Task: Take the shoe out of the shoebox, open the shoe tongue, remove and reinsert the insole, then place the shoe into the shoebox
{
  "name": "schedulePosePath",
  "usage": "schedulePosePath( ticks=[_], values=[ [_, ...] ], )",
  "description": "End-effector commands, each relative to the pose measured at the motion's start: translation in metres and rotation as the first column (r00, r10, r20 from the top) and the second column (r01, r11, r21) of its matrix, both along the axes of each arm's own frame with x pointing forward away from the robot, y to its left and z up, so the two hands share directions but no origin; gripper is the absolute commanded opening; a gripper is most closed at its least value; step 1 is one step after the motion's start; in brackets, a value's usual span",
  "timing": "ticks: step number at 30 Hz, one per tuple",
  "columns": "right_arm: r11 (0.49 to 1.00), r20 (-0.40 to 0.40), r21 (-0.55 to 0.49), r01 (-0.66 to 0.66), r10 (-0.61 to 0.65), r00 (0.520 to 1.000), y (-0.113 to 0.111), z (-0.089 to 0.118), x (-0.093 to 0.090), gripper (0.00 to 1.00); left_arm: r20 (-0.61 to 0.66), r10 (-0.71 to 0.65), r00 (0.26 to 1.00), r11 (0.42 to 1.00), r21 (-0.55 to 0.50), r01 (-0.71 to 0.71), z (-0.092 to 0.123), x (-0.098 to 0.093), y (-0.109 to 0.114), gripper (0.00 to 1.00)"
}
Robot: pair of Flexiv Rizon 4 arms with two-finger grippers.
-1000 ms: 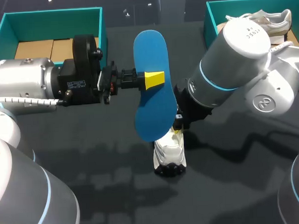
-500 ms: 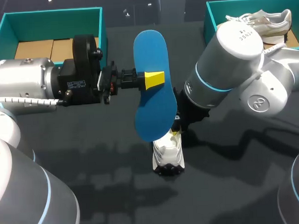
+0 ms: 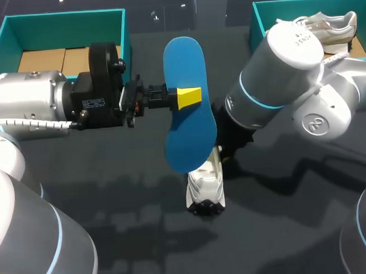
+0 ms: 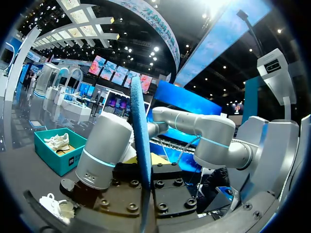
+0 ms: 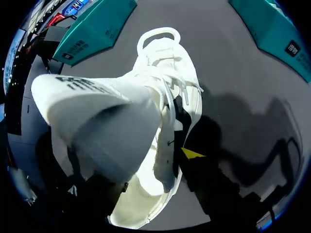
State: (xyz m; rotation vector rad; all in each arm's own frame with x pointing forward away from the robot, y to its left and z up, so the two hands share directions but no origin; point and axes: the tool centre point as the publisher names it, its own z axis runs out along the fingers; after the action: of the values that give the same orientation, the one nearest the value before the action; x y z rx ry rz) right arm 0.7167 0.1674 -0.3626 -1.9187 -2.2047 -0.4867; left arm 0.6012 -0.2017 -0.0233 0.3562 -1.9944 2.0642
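Meanwhile your left gripper (image 3: 188,98) has not budged: it stays clamped on the blue insole (image 3: 185,58), holding it upright above the middle of the bench (image 3: 112,194). Below the insole's lower end, the white shoe (image 3: 204,187) sits about where it was on the bench, with your right arm (image 3: 290,78) still over it. You cannot tell whether the right gripper (image 5: 187,158) is closed on the shoe. To my eye the shoe is being lined up under the insole, so reinsertion looks like the step coming.
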Motion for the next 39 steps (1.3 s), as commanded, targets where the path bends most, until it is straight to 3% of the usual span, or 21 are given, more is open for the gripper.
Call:
schedulePosePath(
  ticks=[1,4,17,19,24,32,39],
  values=[
    [0.998,0.005,0.065,0.012,-0.013,1.0,-0.02,0.02,-0.009,1.0,0.0,0.002,1.0,1.0,-0.002,-0.002,-0.001,-0.001,0.0,0.0],
    [0.983,0.006,0.181,-0.04,0.04,0.999,-0.028,0.037,-0.011,1.0,0.0,0.002,1.0,1.0,-0.002,-0.002,-0.001,-0.001,0.0,0.0],
    [0.983,0.006,0.181,-0.04,0.04,0.999,-0.028,0.037,-0.011,1.0,0.0,0.002,1.0,1.0,-0.002,-0.002,-0.001,-0.001,0.0,0.0],
    [0.977,0.004,0.214,-0.014,0.013,1.0,-0.03,0.045,-0.013,1.0,0.0,0.002,1.0,1.0,-0.002,-0.002,-0.001,-0.001,0.0,0.0],
    [0.947,-0.005,0.317,0.043,-0.044,0.999,-0.039,0.07,-0.011,1.0,0.203,-0.003,0.979,1.0,0.012,0.001,0.007,0.015,-0.003,0.0],
    [0.906,-0.025,0.416,0.082,-0.079,0.997,-0.055,0.099,-0.01,1.0,0.563,-0.02,0.826,1.0,-0.005,0.027,0.013,0.035,-0.004,0.0],
    [0.864,-0.056,0.493,0.101,-0.085,0.995,-0.056,0.116,-0.001,1.0,0.808,-0.053,0.587,0.998,0.018,0.066,0.012,0.049,-0.014,0.0]
  ],
)
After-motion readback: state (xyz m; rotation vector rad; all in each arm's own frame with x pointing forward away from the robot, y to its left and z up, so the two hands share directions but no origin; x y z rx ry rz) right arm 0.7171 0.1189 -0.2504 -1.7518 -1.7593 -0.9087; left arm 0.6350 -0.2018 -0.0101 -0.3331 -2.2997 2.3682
